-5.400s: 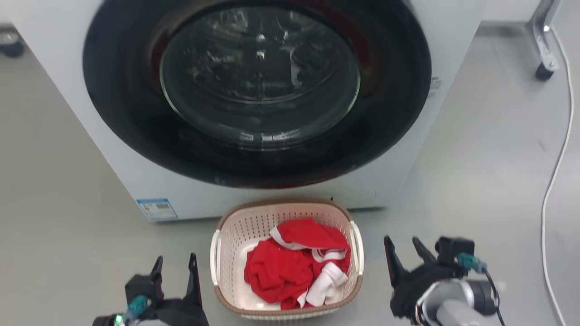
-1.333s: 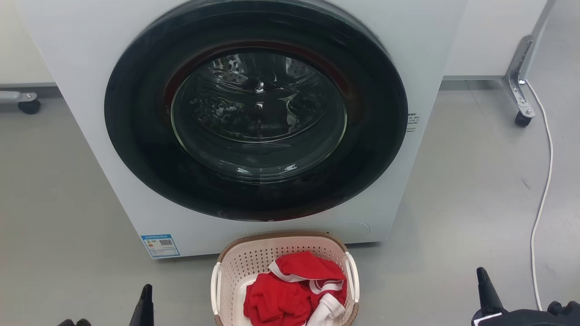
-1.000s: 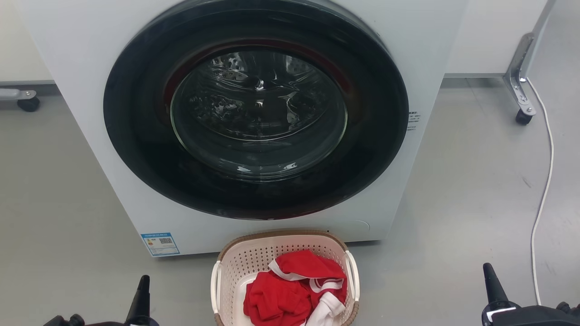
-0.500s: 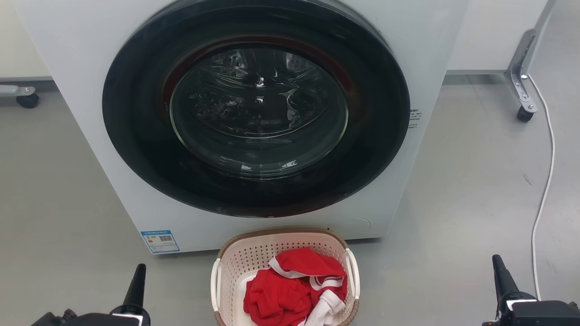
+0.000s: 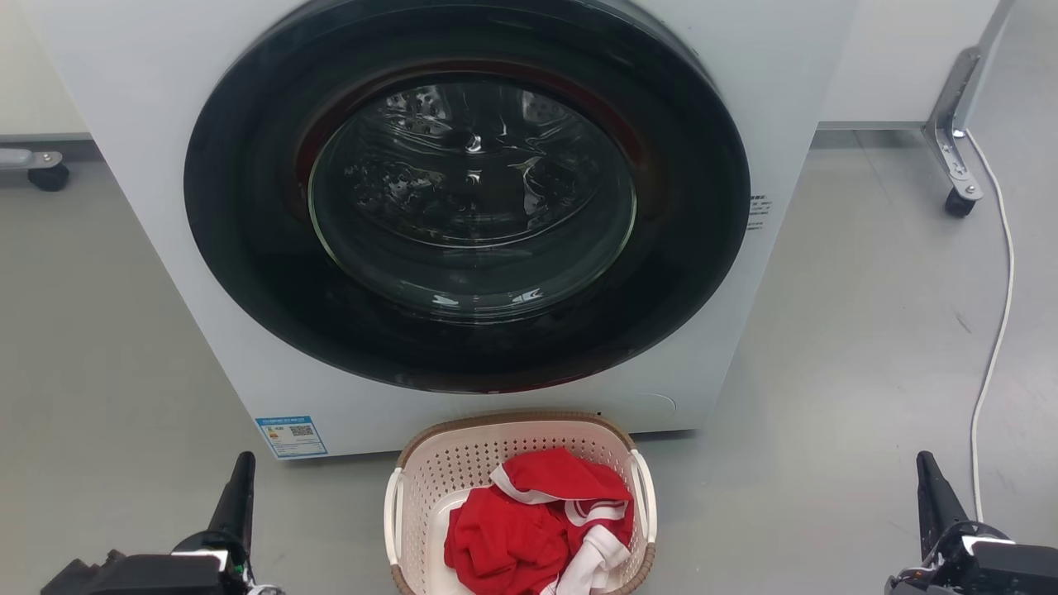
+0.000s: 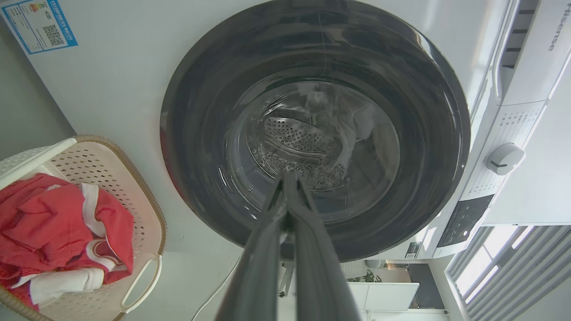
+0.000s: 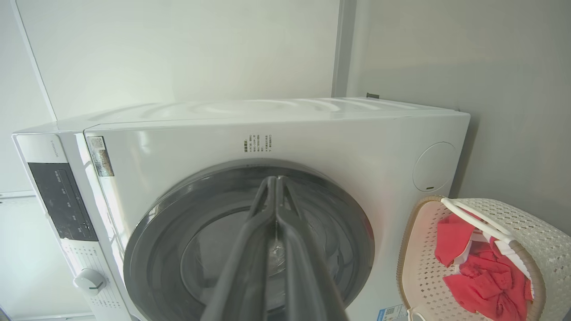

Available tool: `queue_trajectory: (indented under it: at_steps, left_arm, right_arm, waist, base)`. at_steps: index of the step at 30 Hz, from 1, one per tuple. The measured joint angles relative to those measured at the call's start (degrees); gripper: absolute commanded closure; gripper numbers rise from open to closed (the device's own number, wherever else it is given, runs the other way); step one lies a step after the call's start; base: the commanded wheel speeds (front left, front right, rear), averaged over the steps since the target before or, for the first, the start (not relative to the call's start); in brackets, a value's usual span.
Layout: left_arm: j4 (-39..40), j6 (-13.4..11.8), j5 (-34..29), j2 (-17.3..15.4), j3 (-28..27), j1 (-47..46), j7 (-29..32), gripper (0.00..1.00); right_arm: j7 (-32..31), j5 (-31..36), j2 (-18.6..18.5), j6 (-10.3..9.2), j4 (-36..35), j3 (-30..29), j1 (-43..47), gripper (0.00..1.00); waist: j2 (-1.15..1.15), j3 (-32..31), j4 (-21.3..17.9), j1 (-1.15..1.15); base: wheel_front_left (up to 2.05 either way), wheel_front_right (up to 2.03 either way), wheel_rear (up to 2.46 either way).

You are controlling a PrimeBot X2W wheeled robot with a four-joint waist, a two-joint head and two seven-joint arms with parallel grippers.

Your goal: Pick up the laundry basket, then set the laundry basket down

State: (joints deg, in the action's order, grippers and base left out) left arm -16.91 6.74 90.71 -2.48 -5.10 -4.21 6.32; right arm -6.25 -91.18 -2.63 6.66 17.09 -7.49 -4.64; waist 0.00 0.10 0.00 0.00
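both tools are clenched on nothing: the left tool (image 5: 242, 467) and the right tool (image 5: 926, 464) each show two fingers pressed together, and they stand well apart on either side of the laundry basket (image 5: 463, 471). it sits on the floor (image 5: 826, 372) just in front of the washing machine (image 5: 124, 165), with red and white clothes (image 5: 537, 529) heaped inside. it is likely light, since the load is small and soft. the perforated plastic wall looks stiff, though it may flex if squeezed. the smooth white side handles (image 5: 649, 504) — one on each flank — seem the best hold, taken by both tools at once so the basket rises level and nothing spills.
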Motion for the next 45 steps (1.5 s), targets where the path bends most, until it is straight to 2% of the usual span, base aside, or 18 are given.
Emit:
queue_trajectory:
  at_steps: [45]
  left_arm:
    - [-0.1, 0.3, 1.0, 0.0, -0.1, -0.3, 0.1, 1.0]
  right_arm:
    - [-0.2, -0.3, 0.1, 0.25, 0.0, -0.1, -0.6, 1.0]
  waist:
    - [0.0, 0.0, 0.0, 0.0]
  base:
    - [0.0, 0.0, 0.0]
